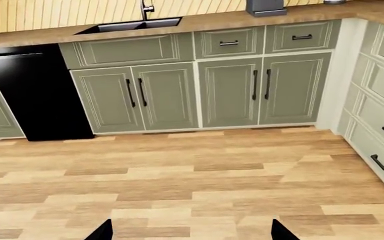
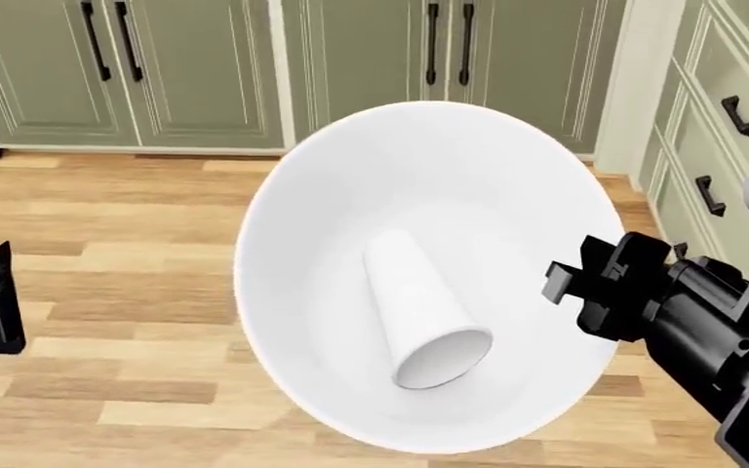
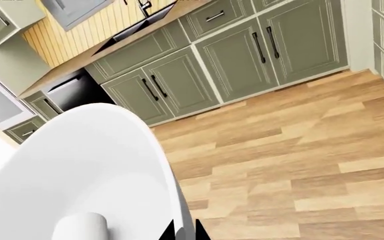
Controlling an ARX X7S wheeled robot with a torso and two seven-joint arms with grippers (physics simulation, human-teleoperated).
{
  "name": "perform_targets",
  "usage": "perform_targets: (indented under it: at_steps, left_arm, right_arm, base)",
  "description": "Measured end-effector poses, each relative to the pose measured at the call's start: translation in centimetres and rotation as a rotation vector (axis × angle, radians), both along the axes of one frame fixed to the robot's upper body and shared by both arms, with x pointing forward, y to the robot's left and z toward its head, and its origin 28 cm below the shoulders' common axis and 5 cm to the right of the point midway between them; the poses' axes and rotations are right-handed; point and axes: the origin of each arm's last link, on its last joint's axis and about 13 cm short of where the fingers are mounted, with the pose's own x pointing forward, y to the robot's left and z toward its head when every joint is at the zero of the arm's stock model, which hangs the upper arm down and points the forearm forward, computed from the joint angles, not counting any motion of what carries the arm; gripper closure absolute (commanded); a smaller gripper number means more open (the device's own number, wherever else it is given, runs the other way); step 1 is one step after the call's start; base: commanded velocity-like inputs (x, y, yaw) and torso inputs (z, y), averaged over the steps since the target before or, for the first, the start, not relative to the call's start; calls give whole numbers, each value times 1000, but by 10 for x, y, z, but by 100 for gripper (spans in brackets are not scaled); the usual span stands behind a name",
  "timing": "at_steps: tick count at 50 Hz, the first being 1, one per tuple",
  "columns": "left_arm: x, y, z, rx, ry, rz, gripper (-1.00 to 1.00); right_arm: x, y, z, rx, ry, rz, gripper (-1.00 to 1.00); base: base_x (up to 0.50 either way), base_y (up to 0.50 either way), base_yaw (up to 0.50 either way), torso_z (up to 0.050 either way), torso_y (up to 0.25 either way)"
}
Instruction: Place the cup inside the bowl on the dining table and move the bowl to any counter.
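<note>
The light wood-plank floor (image 2: pixel 114 292) fills the lower part of every view. Beyond it stands a run of sage-green panelled cabinets with black bar handles (image 1: pixel 229 90), topped by the brown wood-grain counter (image 1: pixel 219 21), which carries a dark inset sink (image 1: pixel 132 26) with a faucet; a glossy black appliance front (image 1: pixel 35 95) sits under the counter beside the cabinets.

The large deep round white bowl (image 2: pixel 420 283) is off any surface, held in the air above the floor in front of the cabinets. My right gripper (image 3: pixel 182 231) is clamped on the bowl's rim: in the right wrist view its two dark fingertips pinch the thin wall, one on each face. In the head view my right arm reaches the rim from the bowl's right side.

The small plain white tapered cup (image 2: pixel 424 312) lies on its side inside the bowl, resting on the inner wall with its open mouth toward the lower rim.

My left gripper (image 1: pixel 190 231) hangs over bare floor, jaws spread apart, holding nothing.
</note>
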Motion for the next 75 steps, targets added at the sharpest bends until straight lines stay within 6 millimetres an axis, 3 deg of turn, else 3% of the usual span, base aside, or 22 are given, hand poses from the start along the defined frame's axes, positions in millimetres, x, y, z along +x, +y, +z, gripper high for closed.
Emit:
perform_targets:
  at_steps: [75]
  left_arm:
    - [-1, 0, -1, -2, 1, 0, -100]
  right_arm:
    - [0, -1, -4, -9, 9, 0, 100]
  base:
    - [500, -14, 0, 0, 1]
